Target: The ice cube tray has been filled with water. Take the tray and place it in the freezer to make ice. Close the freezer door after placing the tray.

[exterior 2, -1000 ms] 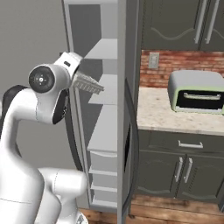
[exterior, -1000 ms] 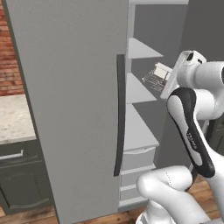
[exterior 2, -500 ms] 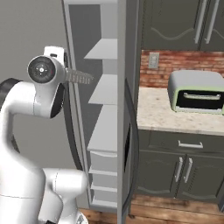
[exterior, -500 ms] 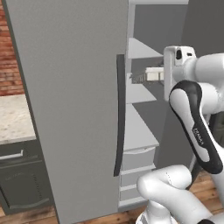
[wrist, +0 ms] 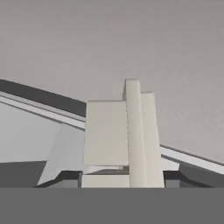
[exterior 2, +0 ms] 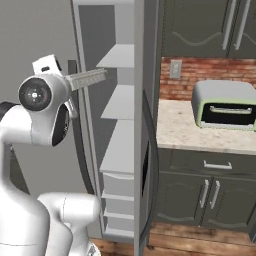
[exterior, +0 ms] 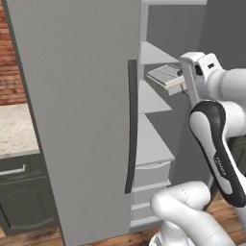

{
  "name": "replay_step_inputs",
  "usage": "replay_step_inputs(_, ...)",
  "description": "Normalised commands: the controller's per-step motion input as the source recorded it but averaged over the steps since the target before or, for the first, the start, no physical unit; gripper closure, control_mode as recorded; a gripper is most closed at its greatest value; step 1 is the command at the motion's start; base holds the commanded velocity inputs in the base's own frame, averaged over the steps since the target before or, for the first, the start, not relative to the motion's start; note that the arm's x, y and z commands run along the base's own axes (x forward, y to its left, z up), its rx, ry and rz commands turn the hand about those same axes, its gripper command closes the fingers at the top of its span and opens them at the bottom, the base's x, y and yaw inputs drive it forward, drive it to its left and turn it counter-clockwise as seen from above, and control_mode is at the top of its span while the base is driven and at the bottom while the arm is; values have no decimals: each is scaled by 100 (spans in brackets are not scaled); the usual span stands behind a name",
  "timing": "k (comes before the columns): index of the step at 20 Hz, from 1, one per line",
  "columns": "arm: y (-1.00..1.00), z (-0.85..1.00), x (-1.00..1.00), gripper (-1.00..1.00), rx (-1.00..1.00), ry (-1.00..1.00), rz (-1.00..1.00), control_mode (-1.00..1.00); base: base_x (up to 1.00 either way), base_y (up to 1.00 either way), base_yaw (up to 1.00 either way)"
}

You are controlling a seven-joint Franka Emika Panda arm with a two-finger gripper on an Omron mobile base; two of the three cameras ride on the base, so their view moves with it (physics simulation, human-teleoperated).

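Left base view: pincer (exterior: 185,86) clamped on flat pale grey-white ice cube tray (exterior: 166,75), now swung level toward white-shelved freezer (exterior: 151,98) shelves; ready for insertion.

A red brick wall (exterior 2: 200,80) backs a pale stone counter (exterior 2: 200,135) carrying a green toaster oven (exterior 2: 225,105). Dark grey cabinets (exterior 2: 205,192) with metal handles sit below, more cabinets (exterior 2: 210,25) above. The floor (exterior 2: 200,240) is brown wood.
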Motion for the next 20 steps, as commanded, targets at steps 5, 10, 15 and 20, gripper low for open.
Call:
replay_step_inputs(5, -7, 0, 0, 100, 0, 0, 1, -100, 0, 0, 0)
replay_step_inputs(10, 0, 0, 0, 100, 0, 0, 0, -100, 0, 0, 0)
replay_step_inputs(15, -13, 0, 3, 100, 0, 0, -4, -100, 0, 0, 0)
replay_step_inputs(20, -22, 0, 18, 100, 0, 0, -6, -100, 0, 0, 0)
